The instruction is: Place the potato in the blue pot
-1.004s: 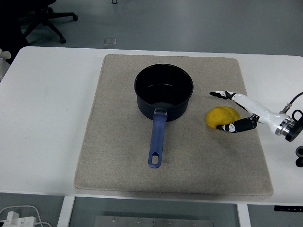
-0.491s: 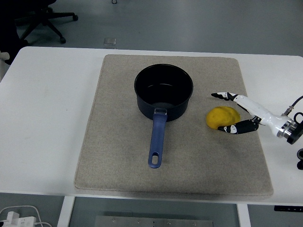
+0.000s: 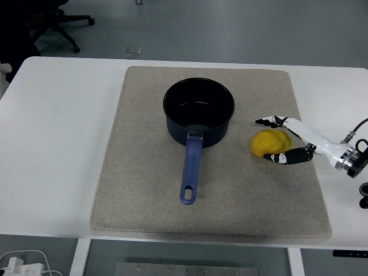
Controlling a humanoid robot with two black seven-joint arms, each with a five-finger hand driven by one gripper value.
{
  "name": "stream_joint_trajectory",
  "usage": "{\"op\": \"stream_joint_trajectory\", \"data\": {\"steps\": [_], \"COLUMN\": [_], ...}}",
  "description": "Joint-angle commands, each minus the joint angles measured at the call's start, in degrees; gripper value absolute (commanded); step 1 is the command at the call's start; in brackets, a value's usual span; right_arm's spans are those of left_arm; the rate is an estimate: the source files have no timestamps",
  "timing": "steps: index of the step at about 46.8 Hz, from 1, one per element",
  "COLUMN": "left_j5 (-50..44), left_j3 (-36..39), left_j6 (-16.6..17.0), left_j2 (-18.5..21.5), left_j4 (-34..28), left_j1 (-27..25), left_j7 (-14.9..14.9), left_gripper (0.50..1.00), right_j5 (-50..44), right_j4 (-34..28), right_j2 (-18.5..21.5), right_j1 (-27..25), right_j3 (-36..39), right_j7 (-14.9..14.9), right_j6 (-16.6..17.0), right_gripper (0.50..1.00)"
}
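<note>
You have the potato (image 3: 268, 142) right of centre in the frame, lying on the grey mat (image 3: 253, 190), yellow and lumpy, not lifted as far as the view tells. The blue pot (image 3: 199, 111) sits just above centre, upright, its dark inside showing nothing in it. Its blue handle (image 3: 190, 168) points down toward the near table edge, with a hanging hole at the lower end. Potato and pot are near each other but apart, with a strip of bare mat between them.

Your right hand (image 3: 290, 138) comes in from the right edge, a white shell with black fingertips. It is spread around the potato's right side: upper fingers (image 3: 270, 121) reach out above and to the right of the potato, and the lower digit lies along its lower right edge. The lower tip looks to be touching or just beside the potato; the upper tips stand clear of it. The hand brackets the potato but has not closed on it, so it is wide and holding nothing.

The left arm does not show.

The mat covers the middle of the white table (image 3: 57, 144). An office chair base (image 3: 52, 23) is at the upper left on the floor. A white cable and plug (image 3: 20, 265) sit at the lower left corner.
</note>
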Motion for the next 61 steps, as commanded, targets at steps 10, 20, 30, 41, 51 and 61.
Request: {"op": "stream_joint_trajectory", "data": {"steps": [10,20,30,41,51,61], "left_j5": [0.0,0.0,0.0,0.0,0.1,0.1], "left_j3": [0.0,0.0,0.0,0.0,0.0,0.1], "left_j6": [0.0,0.0,0.0,0.0,-0.1,0.0], "left_j2": [0.0,0.0,0.0,0.0,0.0,0.0], "left_j4": [0.0,0.0,0.0,0.0,0.0,-0.1], "left_j1": [0.1,0.1,0.0,0.1,0.1,0.1], "left_j7": [0.0,0.0,0.0,0.0,0.0,0.0], "left_gripper": [0.996,0.996,0.996,0.996,0.996,0.996], "right_j5": [0.1,0.1,0.1,0.2,0.3,1.1], "right_j4": [0.1,0.1,-0.3,-0.9,-0.8,-0.8], "right_j2": [0.0,0.2,0.3,0.3,0.5,0.2], "right_j1": [0.1,0.1,0.2,0.2,0.2,0.4], "right_j3": [0.1,0.2,0.3,0.4,0.8,1.2], "right_j7": [-0.6,-0.7,-2.0,-2.0,-1.7,-1.9], "right_j6": [-0.3,-0.4,-1.4,-1.6,-1.6,-1.3], "right_gripper": [0.836,0.834,0.76,0.593,0.5,0.5]}}
